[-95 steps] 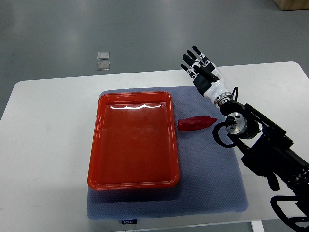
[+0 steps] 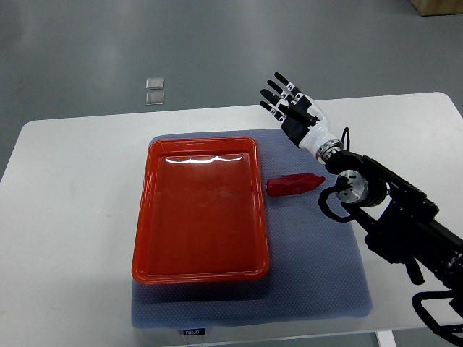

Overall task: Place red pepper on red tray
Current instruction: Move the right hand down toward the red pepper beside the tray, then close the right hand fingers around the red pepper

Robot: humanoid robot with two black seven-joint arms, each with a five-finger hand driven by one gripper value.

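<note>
While the right hand hangs over the far edge of the blue mat with fingers spread and holding nothing, the red pepper lies on its side just right of the red tray, glossy, elongated, tapering to a point toward the right.

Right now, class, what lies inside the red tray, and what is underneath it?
The red tray holds nothing. It rests on a blue-grey mat on the white table. The mat beneath the tray is covered.
</note>
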